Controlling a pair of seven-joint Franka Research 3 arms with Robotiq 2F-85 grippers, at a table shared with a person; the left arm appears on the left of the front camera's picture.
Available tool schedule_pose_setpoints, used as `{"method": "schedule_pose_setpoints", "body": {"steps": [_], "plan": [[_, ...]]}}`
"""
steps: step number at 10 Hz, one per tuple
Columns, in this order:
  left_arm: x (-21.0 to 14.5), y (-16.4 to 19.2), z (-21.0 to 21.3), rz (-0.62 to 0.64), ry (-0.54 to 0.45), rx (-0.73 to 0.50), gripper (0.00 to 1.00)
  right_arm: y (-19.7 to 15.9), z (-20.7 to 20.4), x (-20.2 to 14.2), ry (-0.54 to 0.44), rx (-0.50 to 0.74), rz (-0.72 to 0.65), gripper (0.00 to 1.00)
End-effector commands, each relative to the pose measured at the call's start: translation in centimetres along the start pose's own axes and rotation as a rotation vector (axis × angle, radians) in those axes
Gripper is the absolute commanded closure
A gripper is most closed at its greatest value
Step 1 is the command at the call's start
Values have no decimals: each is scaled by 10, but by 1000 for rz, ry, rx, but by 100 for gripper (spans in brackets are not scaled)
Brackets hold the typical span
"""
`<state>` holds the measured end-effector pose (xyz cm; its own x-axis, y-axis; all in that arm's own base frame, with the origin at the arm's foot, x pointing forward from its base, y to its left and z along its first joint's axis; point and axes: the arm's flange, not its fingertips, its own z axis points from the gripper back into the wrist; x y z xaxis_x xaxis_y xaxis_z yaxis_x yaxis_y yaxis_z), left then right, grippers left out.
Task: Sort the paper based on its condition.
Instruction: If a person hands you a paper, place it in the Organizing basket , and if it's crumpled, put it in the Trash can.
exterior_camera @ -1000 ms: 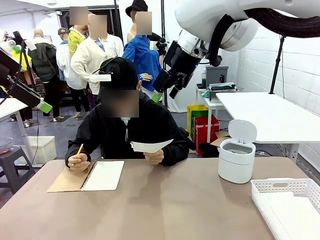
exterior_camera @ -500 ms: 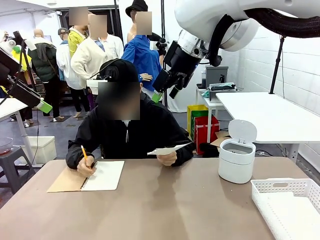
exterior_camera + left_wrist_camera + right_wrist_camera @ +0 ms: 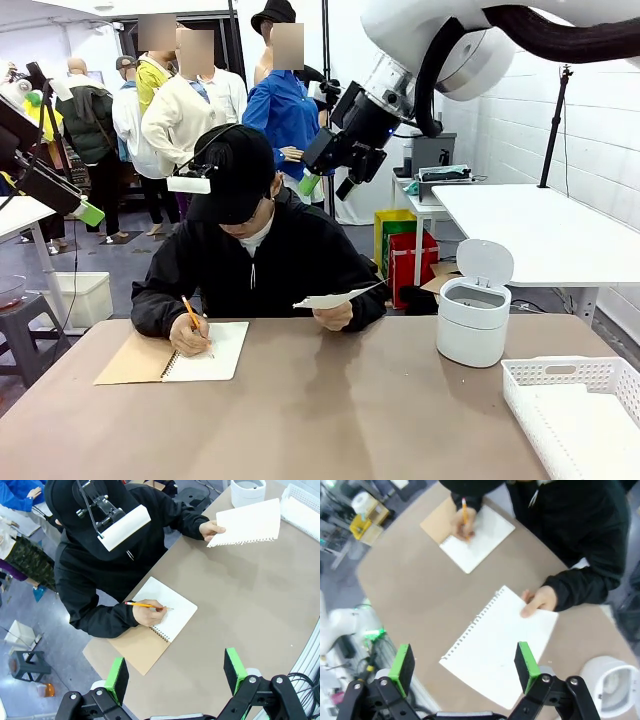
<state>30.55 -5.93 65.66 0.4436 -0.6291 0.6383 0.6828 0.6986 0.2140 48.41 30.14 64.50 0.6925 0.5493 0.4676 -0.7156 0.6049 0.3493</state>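
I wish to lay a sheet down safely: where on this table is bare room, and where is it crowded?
Bare: the wide middle of the table, from the notebook to the white bin, and the near edge left of the basket. Crowded: far left, under the writing hand; right side, with bin and basket. A held sheet hovers at the far edge.

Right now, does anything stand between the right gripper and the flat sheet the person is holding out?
Nothing visible does. The open right gripper hangs above the sheet with nothing between them; the person's hand grips only one edge.
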Motion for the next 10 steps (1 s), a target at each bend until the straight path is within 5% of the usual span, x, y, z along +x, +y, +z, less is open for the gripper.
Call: {"method": "schedule_pose_setpoints", "body": {"steps": [1,6,10], "plan": [[0,0,0,0,-1,-1,0,-22,12,9,-1,130,-193,0],[0,0,0,0,-1,-1,0,-93,-7,-23,167,269,-597,0],[0,0,0,0,-1,-1,0,-110,-20,-35,197,268,-610,0]]}}
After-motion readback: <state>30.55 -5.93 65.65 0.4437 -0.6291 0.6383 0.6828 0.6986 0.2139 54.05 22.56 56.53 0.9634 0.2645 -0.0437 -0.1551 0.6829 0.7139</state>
